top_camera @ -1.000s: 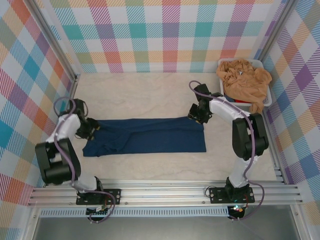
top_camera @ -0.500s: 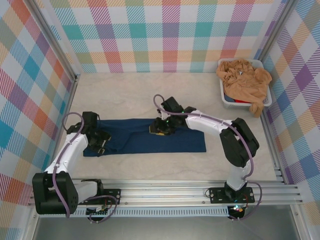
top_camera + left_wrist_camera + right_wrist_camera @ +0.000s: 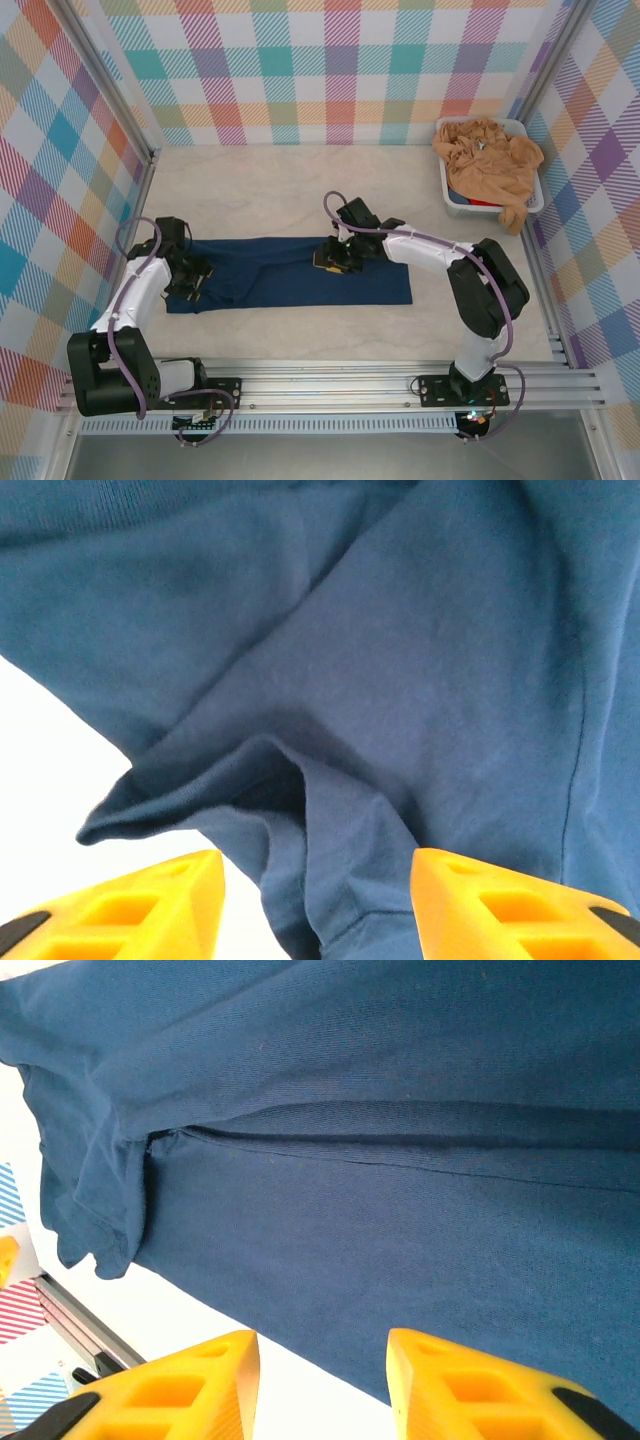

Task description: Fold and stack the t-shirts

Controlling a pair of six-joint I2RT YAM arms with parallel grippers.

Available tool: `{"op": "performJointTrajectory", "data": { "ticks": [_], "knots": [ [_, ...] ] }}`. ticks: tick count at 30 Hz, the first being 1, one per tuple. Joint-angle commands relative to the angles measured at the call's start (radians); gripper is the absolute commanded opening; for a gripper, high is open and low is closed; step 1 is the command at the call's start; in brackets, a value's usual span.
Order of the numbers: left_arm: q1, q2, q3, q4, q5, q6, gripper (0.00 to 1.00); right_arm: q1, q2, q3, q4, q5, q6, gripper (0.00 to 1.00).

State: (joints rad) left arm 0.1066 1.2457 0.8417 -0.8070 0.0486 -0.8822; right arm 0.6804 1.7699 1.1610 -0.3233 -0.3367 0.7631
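The navy t-shirt (image 3: 300,272) lies folded lengthwise on the counter (image 3: 300,190). The left hand (image 3: 190,284) is released over its bunched left end. The right hand (image 3: 332,260) is released over its middle. Risk: a shallow pinch could take 1 layer only, skewing the fold.

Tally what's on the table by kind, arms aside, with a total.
Navy t-shirt: 1
Tan-orange cloth heap: 1, shirts within it uncountable
White tub: 1
Total: 3
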Motion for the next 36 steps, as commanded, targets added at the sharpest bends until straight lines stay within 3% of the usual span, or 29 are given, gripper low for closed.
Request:
{"op": "performJointTrajectory", "data": {
  "ticks": [1,5,9,12,17,21,30,36],
  "knots": [
    [0.039,0.037,0.082,0.071,-0.119,0.234,0.49,-0.001,-0.041,-0.009,0.003,0.011,-0.008,0.38],
    [0.161,0.171,0.126,0.205,0.043,0.495,0.48,-0.015,-0.056,-0.022,-0.006,0.008,-0.021,0.38],
    [0.178,0.259,0.137,0.259,0.107,0.726,0.48,-0.037,-0.077,-0.055,0.001,0.001,-0.02,0.38],
    [0.206,0.311,0.127,0.276,0.153,0.813,0.44,-0.056,-0.086,-0.07,-0.003,0.001,-0.022,0.38],
    [0.208,0.365,0.139,0.311,0.194,0.845,0.38,-0.083,-0.093,-0.076,-0.012,0.001,-0.024,0.38],
    [0.208,0.455,0.221,0.228,0.168,0.86,0.29,-0.097,-0.089,-0.075,-0.011,-0.003,-0.022,0.38],
    [0.207,0.46,0.239,0.145,0.088,0.825,0.37,-0.105,-0.073,-0.066,0.0,-0.001,-0.008,0.37],
    [0.208,0.468,0.215,0.185,0.138,0.769,0.35,-0.105,-0.075,-0.069,0.013,-0.005,-0.001,0.36]
  ]
}}
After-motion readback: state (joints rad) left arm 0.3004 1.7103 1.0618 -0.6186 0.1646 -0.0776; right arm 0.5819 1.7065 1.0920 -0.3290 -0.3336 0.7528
